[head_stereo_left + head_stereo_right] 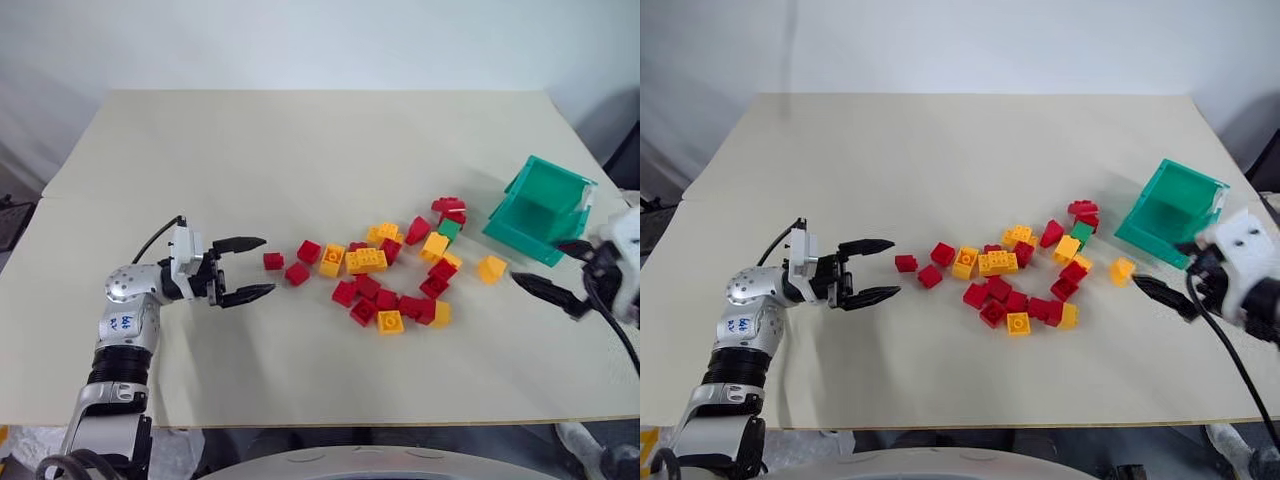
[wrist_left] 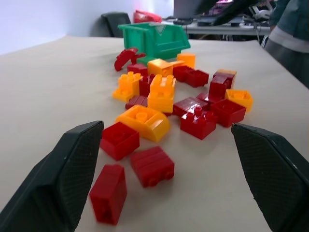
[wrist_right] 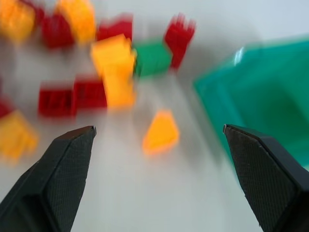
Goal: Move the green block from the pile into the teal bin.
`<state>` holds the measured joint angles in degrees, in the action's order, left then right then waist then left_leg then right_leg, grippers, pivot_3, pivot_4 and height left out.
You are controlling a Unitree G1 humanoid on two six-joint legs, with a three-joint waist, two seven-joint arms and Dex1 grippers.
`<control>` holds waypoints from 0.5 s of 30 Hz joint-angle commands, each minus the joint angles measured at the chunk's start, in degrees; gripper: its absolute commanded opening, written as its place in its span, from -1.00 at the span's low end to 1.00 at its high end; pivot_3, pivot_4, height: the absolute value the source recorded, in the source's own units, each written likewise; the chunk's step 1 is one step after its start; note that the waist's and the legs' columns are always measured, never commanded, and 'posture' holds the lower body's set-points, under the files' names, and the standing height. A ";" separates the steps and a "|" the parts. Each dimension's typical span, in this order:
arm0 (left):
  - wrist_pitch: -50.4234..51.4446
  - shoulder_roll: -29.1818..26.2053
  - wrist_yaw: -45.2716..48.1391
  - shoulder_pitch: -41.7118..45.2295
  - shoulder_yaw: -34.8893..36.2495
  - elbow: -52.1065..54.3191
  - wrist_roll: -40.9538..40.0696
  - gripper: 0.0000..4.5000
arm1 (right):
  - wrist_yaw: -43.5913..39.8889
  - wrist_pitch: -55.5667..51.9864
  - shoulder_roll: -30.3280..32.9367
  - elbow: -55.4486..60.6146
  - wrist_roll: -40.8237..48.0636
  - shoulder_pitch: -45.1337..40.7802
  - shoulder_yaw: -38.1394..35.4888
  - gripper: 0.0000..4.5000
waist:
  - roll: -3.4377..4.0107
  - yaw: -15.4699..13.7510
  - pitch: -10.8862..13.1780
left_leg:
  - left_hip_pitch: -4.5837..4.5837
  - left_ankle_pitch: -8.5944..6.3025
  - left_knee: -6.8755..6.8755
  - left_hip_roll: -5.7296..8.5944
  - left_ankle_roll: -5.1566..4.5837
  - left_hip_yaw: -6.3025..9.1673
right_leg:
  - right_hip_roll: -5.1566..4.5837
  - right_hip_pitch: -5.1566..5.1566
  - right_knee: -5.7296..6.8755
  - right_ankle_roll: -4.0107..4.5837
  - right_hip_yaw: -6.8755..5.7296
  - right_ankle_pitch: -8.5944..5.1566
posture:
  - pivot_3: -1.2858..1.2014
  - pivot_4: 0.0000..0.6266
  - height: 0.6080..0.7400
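The green block [image 1: 449, 229] lies at the pile's [image 1: 390, 272] far right end, among red and yellow-orange bricks, a short way from the teal bin [image 1: 562, 171]. The bin stands at the table's right with its open front toward the pile. My right gripper [image 1: 540, 262] hovers open beside the bin's near corner, nothing between its fingers; in the right wrist view the green block [image 3: 152, 58] sits ahead of it, past a lone orange brick [image 3: 161, 131]. On the left, my left gripper [image 1: 268, 265] is open, pointing at the pile's left end, just short of a red brick [image 1: 273, 261].
A single orange brick [image 1: 491, 268] lies apart between the pile and the bin. The beige table [image 1: 300, 150] has bare room at the back and along its front edge. A person's clothing [image 2: 292, 29] shows beyond the table's far side in the left wrist view.
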<state>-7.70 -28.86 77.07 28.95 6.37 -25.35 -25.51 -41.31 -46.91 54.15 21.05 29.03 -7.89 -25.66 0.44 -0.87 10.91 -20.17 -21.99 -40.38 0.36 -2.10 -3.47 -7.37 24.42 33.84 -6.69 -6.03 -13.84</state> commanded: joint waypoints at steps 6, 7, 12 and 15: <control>-0.78 -0.12 -2.14 -2.56 1.32 4.54 -0.80 1.00 | 21.33 -7.59 -17.28 -6.38 -4.36 -15.02 9.77 0.98 | 0.01 -0.26 -0.01 | -0.15 0.00 -0.02 0.04 0.00 0.00 | -0.02 0.13 -0.03 0.01 -0.03 0.00 | 0.03 -0.52 1.00; -0.70 -0.19 -2.47 -3.16 1.47 5.13 -0.83 1.00 | 24.61 -7.78 -20.32 -7.26 -5.34 -16.59 9.90 0.98 | 0.03 -0.20 -0.01 | -0.17 0.00 -0.05 0.04 0.00 -0.02 | -0.02 0.13 -0.03 0.00 -0.03 0.00 | 0.03 -0.52 1.00; -0.33 -0.14 -3.67 -4.75 1.77 7.05 -1.11 1.00 | 33.51 -9.39 -29.71 -8.79 -8.21 -20.33 10.42 0.98 | 0.05 -0.33 -0.01 | -0.22 0.00 -0.07 0.04 0.00 0.01 | -0.02 0.19 0.00 0.00 -0.05 0.00 | 0.03 -0.52 1.00; -0.23 0.12 -4.17 -5.35 1.64 7.89 -1.09 1.00 | 38.17 -8.59 -32.62 -11.70 -12.09 -21.31 12.35 0.98 | 0.06 -0.16 -0.02 | -0.22 0.00 -0.07 0.07 -0.01 -0.03 | -0.04 0.18 0.01 0.00 -0.04 0.01 | 0.03 -0.52 1.00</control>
<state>-7.91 -28.56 73.20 23.97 7.42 -19.93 -25.57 -5.83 -55.94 21.52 9.92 19.11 -28.55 -13.29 0.51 -1.03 10.89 -20.39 -21.99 -40.45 0.43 -2.11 -3.50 -7.39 24.60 33.86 -6.69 -6.06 -13.84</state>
